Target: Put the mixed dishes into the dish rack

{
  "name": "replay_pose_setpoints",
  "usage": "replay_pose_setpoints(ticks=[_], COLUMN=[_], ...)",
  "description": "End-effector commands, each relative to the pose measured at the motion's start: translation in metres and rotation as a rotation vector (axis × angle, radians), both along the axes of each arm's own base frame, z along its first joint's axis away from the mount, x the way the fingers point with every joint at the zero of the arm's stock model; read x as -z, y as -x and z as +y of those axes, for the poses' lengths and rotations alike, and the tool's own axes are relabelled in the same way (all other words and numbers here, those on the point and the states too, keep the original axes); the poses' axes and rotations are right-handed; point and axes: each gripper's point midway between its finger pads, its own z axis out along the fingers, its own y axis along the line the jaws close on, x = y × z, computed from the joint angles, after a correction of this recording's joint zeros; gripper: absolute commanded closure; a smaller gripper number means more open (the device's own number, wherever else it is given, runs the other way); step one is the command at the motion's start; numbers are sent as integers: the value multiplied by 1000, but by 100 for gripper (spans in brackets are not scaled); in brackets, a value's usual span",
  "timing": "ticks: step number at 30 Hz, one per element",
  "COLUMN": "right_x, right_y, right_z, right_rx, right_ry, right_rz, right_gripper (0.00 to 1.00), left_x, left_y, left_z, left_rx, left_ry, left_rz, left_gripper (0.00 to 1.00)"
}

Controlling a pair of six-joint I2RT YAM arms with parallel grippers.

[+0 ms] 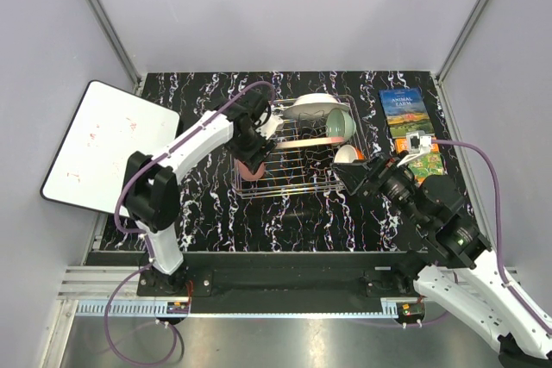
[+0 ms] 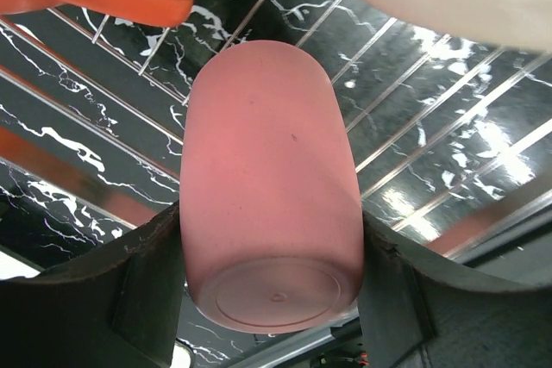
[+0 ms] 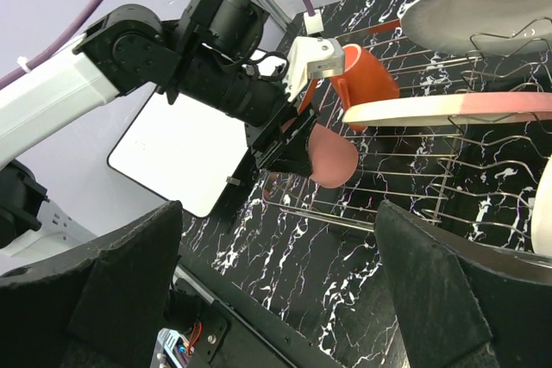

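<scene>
Enclosure: pale walls close in the desk (image 1: 285, 221) at the back and on both sides. The dish rack (image 1: 297, 180) sits mid-desk. A strip of bare marbled surface runs between its near rail and the arm bases. A white board (image 1: 108, 148) lies tilted over the desk's left edge, well apart from the rack. Two books (image 1: 407, 114) occupy the far right corner, just beside the rack's right end.

Rack contents:
- The white plate (image 1: 310, 108) stands at the far rail.
- The pink-and-cream plate (image 3: 448, 109) stands on edge nearer the middle.
- The mint-green bowl (image 1: 339, 125) and the orange bowl (image 1: 349, 155) are at the right end.
- The orange-red mug (image 3: 366, 75) lies at the left end.

Left jaws: grasping the pink cup (image 2: 267, 204). One finger (image 2: 147, 290) presses each side of it near the base. The cup is held tilted, base toward the wrist camera and mouth pointing away. It is over the rack's left near corner, with rack wires beneath it. The mug's handle and the pink-and-cream plate's underside are close beyond it. Whether the cup touches the wires cannot be told.

Right jaws: released, spread wide with nothing between them. They are just off the rack's right near corner, near the orange bowl and facing along the rack toward the cup.
</scene>
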Motion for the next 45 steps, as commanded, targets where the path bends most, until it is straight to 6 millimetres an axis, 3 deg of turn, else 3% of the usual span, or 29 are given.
replay_pose_setpoints(ticks=[1, 14, 16, 18, 24, 27, 28, 37, 45], right_x=[0, 9, 11, 10, 13, 14, 15, 14, 18], right_y=[0, 2, 2, 2, 2, 2, 2, 2, 2], right_z=[-7, -9, -8, -8, -8, -8, -8, -9, -10], right_rx=[33, 35, 35, 35, 33, 33, 33, 38, 41], right_ry=[-10, -10, -8, -11, -4, -3, -1, 6, 23], right_rz=[-3, 16, 20, 22, 28, 31, 31, 30, 39], right_gripper=[0, 0, 0, 0, 0, 0, 0, 0, 0], left_x=[10, 37, 37, 35, 24, 15, 13, -9, -60], left_y=[-16, -8, -8, -8, -10, -12, -12, -8, -6], left_z=[-2, -6, -7, -5, 2, 6, 7, 12, 9], left_rx=[3, 17, 18, 17, 8, 2, 2, -9, -19], left_ry=[-28, -12, -13, -23, -40, -47, -46, -29, 47], left_rz=[-53, -32, -29, -33, -77, -108, -115, -164, -237], left_gripper=[100, 100, 89, 70, 43, 19, 1, 1, 1])
